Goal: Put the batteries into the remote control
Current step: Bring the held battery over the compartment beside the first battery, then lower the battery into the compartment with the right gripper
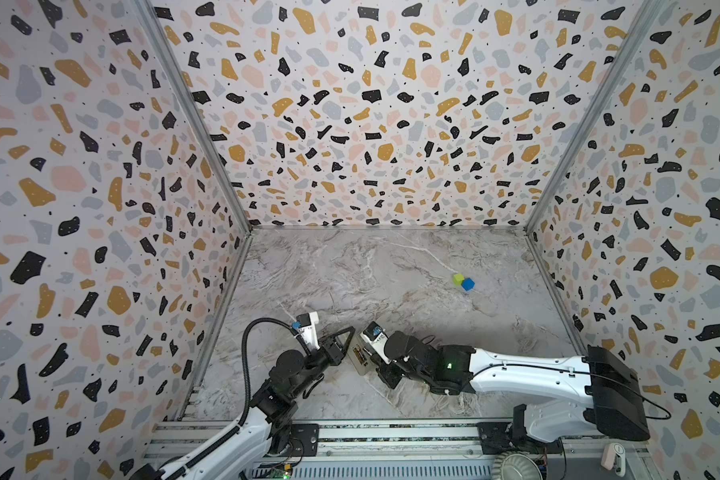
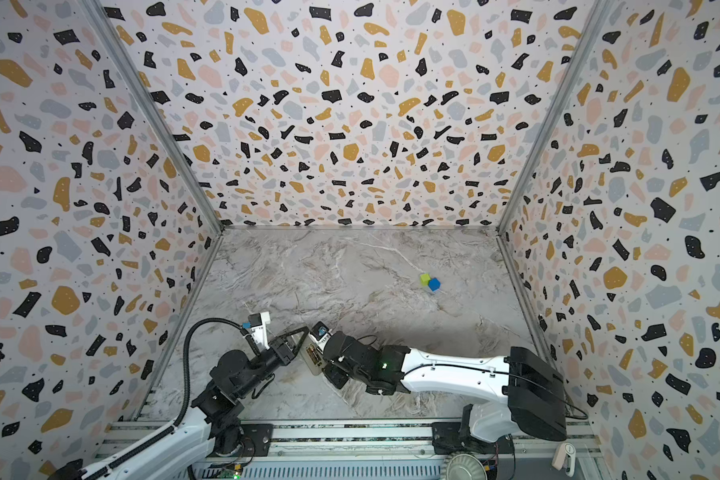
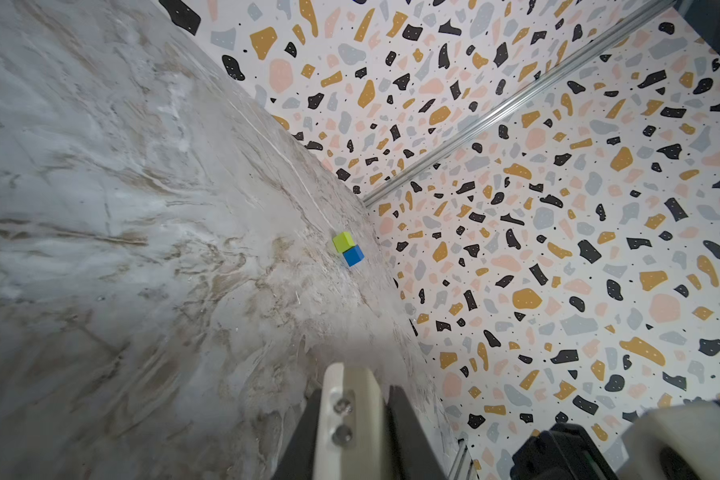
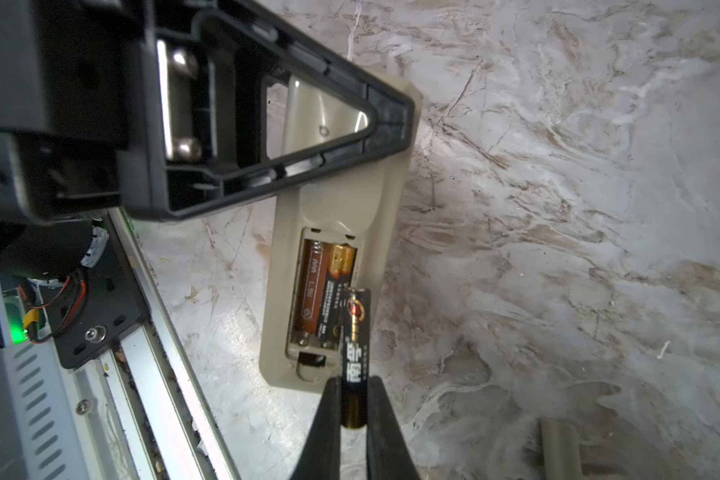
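Note:
The remote control (image 4: 341,208) is held back up above the front of the table, beige in the right wrist view, with its battery bay open. One battery (image 4: 336,286) sits in the bay beside a bare slot. My right gripper (image 4: 355,380) is shut on a second battery (image 4: 354,332), held lengthwise just above the bay's edge. My left gripper (image 3: 355,390) is shut on the remote's far end (image 3: 350,415), with one black finger (image 4: 387,108) across its back. In both top views the remote (image 1: 360,357) (image 2: 314,357) shows between the two grippers, the left gripper (image 1: 349,338) just left of it.
A green cube (image 1: 458,278) and a blue cube (image 1: 468,284) touch each other at the back right of the marble table (image 1: 350,270). Patterned walls close three sides. An aluminium rail (image 1: 391,432) runs along the front. A pale beige piece (image 4: 558,449) lies near the right gripper.

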Motion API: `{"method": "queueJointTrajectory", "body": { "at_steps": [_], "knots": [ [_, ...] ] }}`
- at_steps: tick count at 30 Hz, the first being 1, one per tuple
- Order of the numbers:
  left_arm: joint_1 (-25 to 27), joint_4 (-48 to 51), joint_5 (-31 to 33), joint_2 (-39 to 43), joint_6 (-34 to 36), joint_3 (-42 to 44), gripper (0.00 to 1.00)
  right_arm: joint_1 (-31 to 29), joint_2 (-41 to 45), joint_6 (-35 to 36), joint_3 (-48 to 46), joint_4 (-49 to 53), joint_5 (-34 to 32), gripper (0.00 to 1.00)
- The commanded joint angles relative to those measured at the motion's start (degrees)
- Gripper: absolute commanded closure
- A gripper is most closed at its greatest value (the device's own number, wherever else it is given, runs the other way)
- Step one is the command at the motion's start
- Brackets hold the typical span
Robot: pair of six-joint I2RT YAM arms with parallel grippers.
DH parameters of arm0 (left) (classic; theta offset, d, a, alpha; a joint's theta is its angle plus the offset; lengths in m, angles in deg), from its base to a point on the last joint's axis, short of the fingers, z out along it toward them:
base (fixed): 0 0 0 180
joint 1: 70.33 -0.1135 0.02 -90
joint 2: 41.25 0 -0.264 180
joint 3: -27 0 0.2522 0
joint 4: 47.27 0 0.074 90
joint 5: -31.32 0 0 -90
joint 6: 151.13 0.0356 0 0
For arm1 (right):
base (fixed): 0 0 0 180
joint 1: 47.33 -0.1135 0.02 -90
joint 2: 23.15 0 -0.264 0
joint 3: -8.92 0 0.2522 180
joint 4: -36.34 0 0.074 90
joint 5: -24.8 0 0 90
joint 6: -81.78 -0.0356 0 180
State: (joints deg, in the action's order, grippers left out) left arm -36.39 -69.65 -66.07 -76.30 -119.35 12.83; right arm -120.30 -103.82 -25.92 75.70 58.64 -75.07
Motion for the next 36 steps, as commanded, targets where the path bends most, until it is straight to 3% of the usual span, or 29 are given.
{"method": "queueJointTrajectory", "body": {
  "at_steps": [1,25,36],
  "knots": [
    [0.37,-4.45,2.17,0.98,-1.02,0.55,1.0,-0.03,0.25,0.26,2.78,-0.1,0.79,1.0],
    [0.43,-4.9,1.79,0.86,-1.02,0.87,1.0,1.22,-7.34,-0.12,6.92,-0.58,2.45,1.0],
    [0.87,-8.06,-2.79,-1.42,-0.58,-0.14,1.0,1.89,-9.27,-0.1,8.86,-0.84,2.29,1.0]
  ]
}}
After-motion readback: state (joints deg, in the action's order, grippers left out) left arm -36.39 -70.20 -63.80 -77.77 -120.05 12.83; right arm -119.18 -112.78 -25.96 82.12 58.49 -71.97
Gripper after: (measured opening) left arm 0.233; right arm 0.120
